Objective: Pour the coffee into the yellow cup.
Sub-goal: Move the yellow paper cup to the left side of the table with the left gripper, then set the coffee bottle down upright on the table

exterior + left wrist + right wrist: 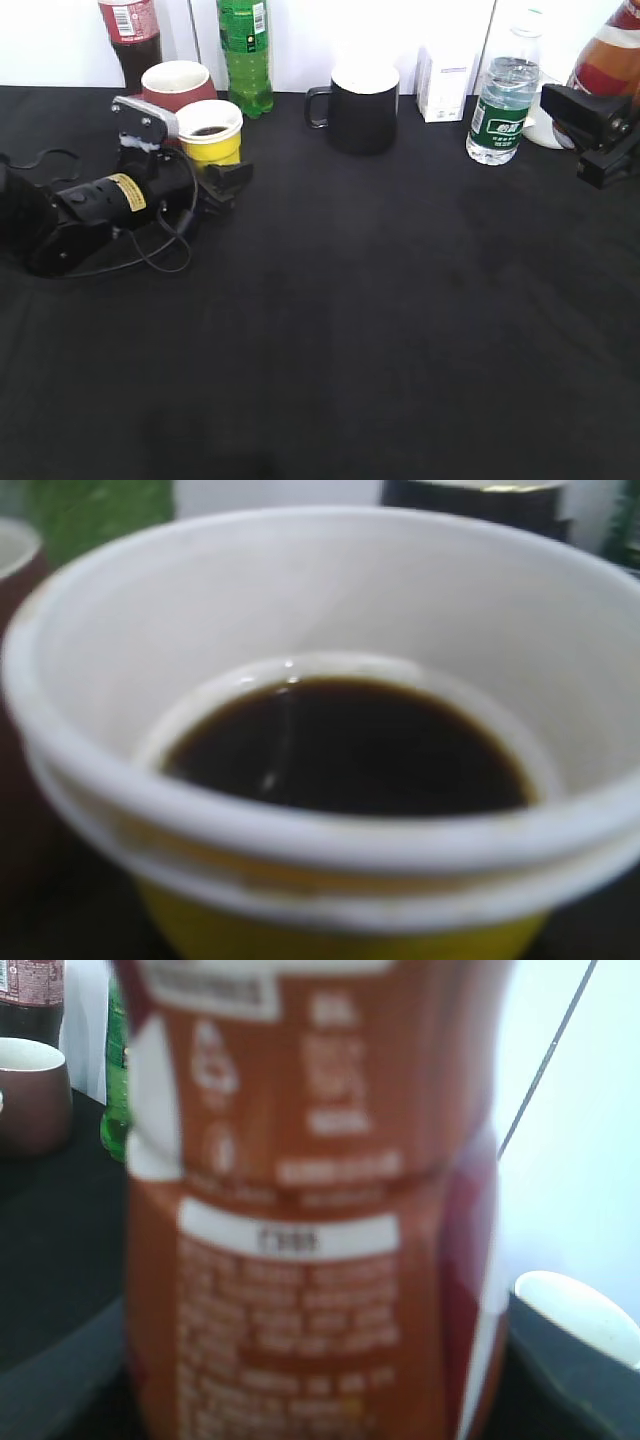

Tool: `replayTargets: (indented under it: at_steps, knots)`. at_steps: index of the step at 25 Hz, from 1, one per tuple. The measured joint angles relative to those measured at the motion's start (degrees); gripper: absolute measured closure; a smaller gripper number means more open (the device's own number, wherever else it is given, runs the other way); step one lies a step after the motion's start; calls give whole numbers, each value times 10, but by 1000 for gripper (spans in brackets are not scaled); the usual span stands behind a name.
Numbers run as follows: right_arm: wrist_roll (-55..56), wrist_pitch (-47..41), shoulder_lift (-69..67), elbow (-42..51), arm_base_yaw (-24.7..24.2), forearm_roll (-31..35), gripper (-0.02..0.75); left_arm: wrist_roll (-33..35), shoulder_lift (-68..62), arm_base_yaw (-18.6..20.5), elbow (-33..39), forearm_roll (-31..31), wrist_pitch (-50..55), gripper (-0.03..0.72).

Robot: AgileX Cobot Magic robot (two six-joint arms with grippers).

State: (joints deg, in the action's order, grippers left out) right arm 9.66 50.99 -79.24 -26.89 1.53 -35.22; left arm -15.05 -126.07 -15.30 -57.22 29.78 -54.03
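The small yellow plastic cup (211, 134) is holding dark coffee (345, 745). The left gripper (222, 180) is sitting beside it; its fingers can be made out. The right gripper (600, 125) is pinching the orange-labelled coffee bottle (310, 1210).

One camera looks down at a slant over the black tabletop (380, 330) toward the back wall. The left wrist camera sits very close above the yellow cup (330, 920), which the slanted view also shows (211, 133). The right wrist camera is pressed near a blurry bottle (310, 1230).
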Motion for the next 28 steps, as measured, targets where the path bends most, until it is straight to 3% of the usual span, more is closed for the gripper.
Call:
replayTargets:
  at_steps: [9, 14, 17, 25, 28]
  knots:
    - [1, 0, 0, 0, 0, 0, 210, -11, -4, 0, -4, 0, 5, 225]
    - [1, 0, 0, 0, 0, 0, 210, -13, 0, -1, -4, 5, 19, 105]
    - [1, 0, 0, 0, 0, -1, 210, -15, 11, -1, 11, 1, 23, 90]
    - [1, 7, 0, 0, 0, 1, 210, -15, 99, 6, 141, -25, 33, 95]
    - [1, 20, -3, 0, 0, 89, 210, -18, 163, 6, 209, -20, 60, 96]
